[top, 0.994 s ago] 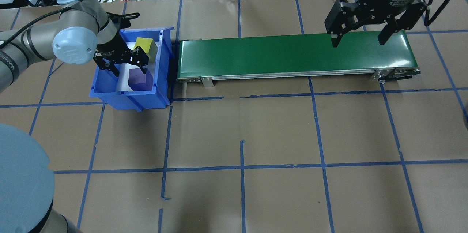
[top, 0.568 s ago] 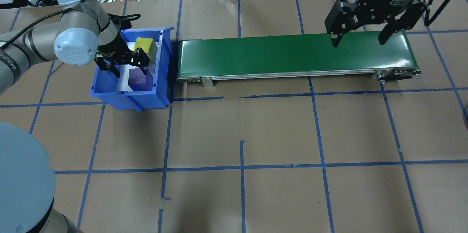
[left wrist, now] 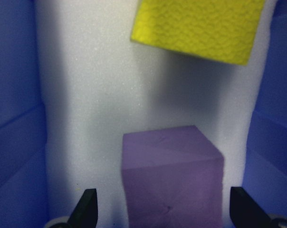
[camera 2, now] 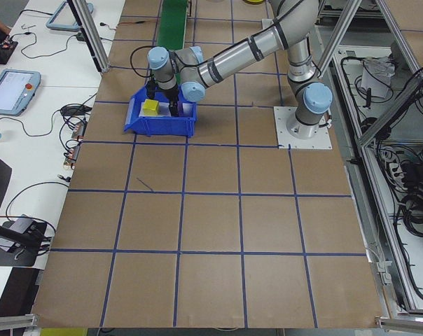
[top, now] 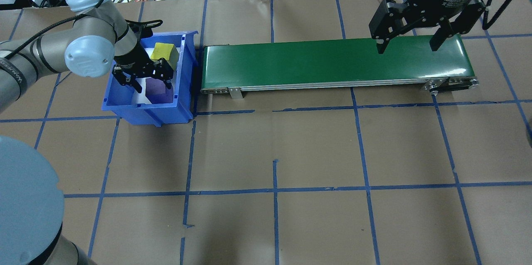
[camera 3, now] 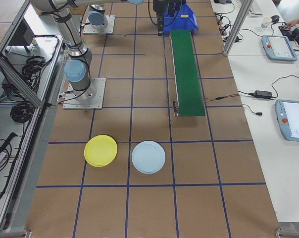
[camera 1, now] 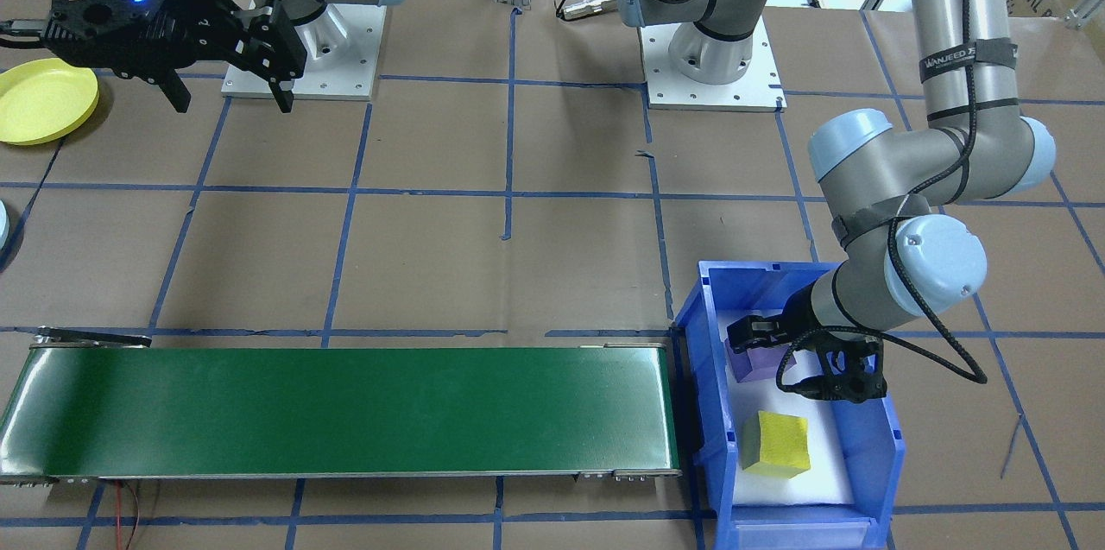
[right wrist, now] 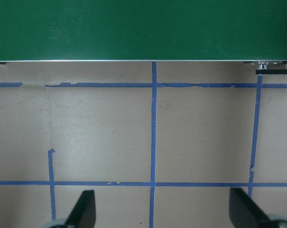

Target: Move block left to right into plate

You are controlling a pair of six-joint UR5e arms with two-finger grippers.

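A purple block and a yellow block lie on white foam in a blue bin. My left gripper is inside the bin, open, one finger on each side of the purple block with gaps to it. My right gripper hangs open and empty over the bare table beside the green conveyor. The yellow plate lies on the table on the right arm's side.
The bin's walls stand close around the left gripper's fingers. A light blue plate lies beside the yellow one. The conveyor runs from the bin toward the right arm. Brown paper with blue tape lines covers the table.
My left gripper has moved a little lower, so that its fingers straddle the purple block. The right arm has not moved.
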